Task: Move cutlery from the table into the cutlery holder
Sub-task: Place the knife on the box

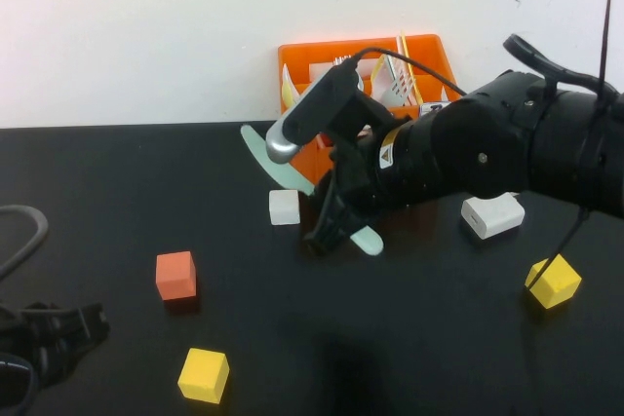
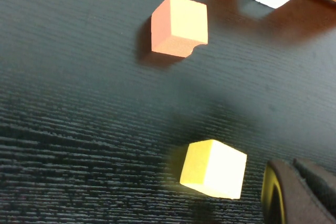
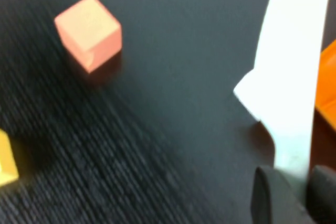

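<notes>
Nearest the robot, the left end effector (image 1: 58, 333) is held still above the near-left corner of the glossy black surface (image 1: 409, 358); whether its fingers are apart or together cannot be told. Just beside it, toward the middle, lies a yellow cube (image 1: 204, 375), and a little farther back an orange cube (image 1: 175, 275) — both also show in the left wrist view, the yellow cube (image 2: 213, 169) closest to the dark finger tip at that picture's edge. Well apart on the right, a 2nd yellow cube (image 1: 554, 282) rests near the right arm's body.

Farther back, at mid-surface, the right end effector (image 1: 334, 219) points down and is clamped on the mint-green knife (image 1: 278, 165). The knife runs diagonally: 1 rounded end pokes out below the fingers toward the near right, while the longer part rises up and left toward the crate. In the right wrist view the pale knife (image 3: 294, 77) passes between the 2 dark fingers (image 3: 265, 195).

A small white cube (image 1: 285, 207) lies just left of the end effector, and a white rounded block (image 1: 492, 214) sits to its right, partly under the arm.

Farthest back, against the wall, stands the orange cutlery holder (image 1: 429, 51), its front largely hidden by the arm — white cutlery shows inside.
</notes>
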Action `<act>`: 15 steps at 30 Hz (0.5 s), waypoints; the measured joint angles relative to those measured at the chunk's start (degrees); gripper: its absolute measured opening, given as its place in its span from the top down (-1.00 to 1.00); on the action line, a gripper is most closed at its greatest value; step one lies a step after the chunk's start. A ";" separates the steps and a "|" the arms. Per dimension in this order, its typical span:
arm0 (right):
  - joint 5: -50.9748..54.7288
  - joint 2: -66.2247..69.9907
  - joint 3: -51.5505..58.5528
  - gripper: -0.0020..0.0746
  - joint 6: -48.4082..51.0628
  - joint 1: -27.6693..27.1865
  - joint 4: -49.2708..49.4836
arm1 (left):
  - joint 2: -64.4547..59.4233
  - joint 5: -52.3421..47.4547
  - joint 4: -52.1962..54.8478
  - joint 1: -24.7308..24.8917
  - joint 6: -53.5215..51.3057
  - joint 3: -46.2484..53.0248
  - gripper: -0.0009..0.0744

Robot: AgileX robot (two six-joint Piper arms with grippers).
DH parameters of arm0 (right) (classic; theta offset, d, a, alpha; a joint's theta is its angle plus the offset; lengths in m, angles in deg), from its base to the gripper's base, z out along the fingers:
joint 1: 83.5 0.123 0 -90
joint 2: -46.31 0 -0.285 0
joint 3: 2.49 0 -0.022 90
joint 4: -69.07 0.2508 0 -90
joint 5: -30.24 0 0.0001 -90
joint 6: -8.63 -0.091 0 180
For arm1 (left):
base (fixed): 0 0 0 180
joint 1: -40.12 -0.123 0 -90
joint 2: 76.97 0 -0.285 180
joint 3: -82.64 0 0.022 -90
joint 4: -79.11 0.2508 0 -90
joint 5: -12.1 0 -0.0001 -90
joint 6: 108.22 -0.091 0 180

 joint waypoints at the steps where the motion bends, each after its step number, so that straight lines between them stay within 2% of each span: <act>1: -0.67 0.00 0.00 0.64 0.00 0.00 0.00 | 0.00 0.00 0.00 0.00 0.00 0.00 0.98; 6: -4.86 0.00 0.00 0.64 0.00 -0.12 -0.13 | 0.00 0.00 -0.36 0.00 0.00 0.00 0.98; 15: -18.35 0.00 0.00 0.64 0.00 -0.12 0.07 | 0.00 0.60 -1.49 0.00 0.00 0.00 0.98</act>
